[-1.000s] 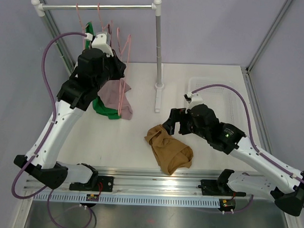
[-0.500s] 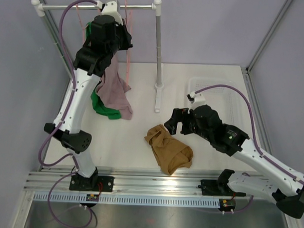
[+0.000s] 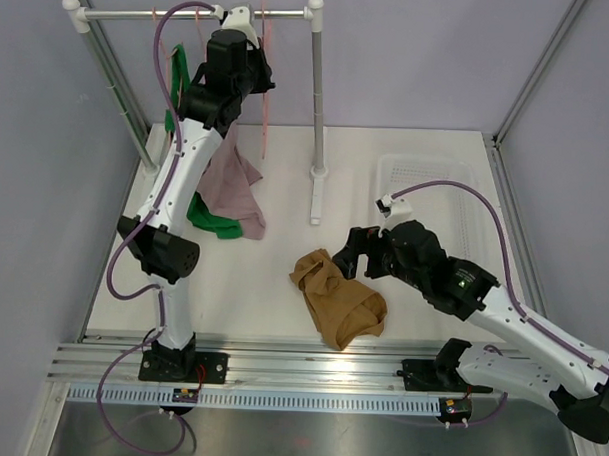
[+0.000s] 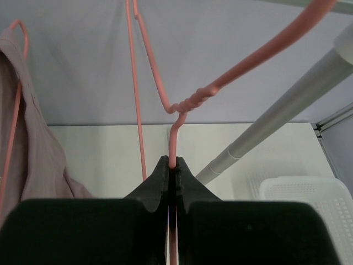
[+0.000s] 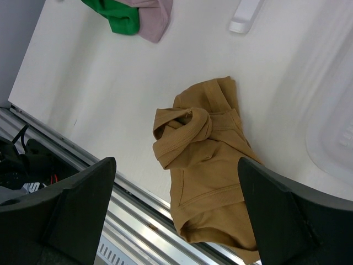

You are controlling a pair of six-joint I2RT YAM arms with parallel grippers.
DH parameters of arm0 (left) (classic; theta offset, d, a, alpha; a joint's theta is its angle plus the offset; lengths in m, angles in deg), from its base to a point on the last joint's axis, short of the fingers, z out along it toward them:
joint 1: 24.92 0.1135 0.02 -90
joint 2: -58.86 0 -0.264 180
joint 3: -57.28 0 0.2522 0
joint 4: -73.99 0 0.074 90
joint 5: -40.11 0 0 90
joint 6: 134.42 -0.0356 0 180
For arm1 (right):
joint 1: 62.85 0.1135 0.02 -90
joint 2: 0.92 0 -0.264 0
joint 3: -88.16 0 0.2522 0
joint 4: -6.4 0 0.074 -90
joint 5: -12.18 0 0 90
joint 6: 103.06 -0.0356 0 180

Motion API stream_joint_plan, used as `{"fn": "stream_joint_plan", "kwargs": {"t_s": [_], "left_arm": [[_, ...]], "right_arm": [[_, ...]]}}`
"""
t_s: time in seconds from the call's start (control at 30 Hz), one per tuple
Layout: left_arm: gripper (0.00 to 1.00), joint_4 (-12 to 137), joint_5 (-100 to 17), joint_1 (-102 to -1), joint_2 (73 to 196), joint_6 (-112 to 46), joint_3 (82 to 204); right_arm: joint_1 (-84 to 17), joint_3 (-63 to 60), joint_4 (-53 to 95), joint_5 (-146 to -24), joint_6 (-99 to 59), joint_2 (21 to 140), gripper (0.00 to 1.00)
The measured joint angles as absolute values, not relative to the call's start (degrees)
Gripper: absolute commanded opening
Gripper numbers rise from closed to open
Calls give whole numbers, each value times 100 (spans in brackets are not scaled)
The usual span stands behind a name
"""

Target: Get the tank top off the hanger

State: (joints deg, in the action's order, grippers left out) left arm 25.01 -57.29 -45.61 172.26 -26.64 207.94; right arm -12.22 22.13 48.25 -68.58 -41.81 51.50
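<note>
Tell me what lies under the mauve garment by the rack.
A green garment pokes out from beneath the mauve garment at its lower left edge. How far the green runs underneath is covered.

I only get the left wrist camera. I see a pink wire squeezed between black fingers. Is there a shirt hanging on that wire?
Observer: No. From the top camera, the pink hanger pinched in the left gripper looks bare, held up by the rail.
Operator: Then where's a shirt?
Observer: A brown tank top lies crumpled on the table, near the front edge.
Operator: What's the other arm doing?
Observer: The right gripper hovers open just beside that brown top, holding nothing.
</note>
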Motion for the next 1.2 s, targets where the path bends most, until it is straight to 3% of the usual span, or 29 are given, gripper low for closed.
{"fn": "stream_joint_plan", "kwargs": {"t_s": [0.3,0.43,0.47,0.57,0.6,0.67,0.77,0.8,0.83,1.2], "left_arm": [[2,2595,-5454,-4369,17377,-2568,20790],[22,2603,-5399,-4380,17366,-2539,20772],[30,2606,-5395,-4382,17355,-2528,20770],[38,2606,-5386,-4378,17290,-2513,20755],[53,2606,-5382,-4371,17268,-2509,20755],[58,2597,-5366,-4354,17213,-2498,20755],[73,2577,-5338,-4330,17076,-2485,20685],[81,2573,-5316,-4327,16982,-2459,20617],[99,2560,-5297,-4327,16855,-2454,20510],[99,2739,-5067,-4764,14422,-2439,18925]], "right_arm": [[-1220,2235,4705,-7193,-4118,5620,100],[-1218,2185,4784,-7302,-3980,6143,100],[-1218,2169,4839,-7297,-3961,6287,99],[-1218,2158,4976,-7291,-3928,6615,100],[-1218,2160,5009,-7287,-3924,6680,99],[-1218,2160,5018,-7293,-3919,6748,100],[-1218,2158,5020,-7291,-3895,6772,99],[-1218,2158,5024,-7291,-3882,6794,99],[-1215,2139,5051,-7287,-3869,6842,99],[-785,2018,5304,-6928,-3825,7898,100]]}}
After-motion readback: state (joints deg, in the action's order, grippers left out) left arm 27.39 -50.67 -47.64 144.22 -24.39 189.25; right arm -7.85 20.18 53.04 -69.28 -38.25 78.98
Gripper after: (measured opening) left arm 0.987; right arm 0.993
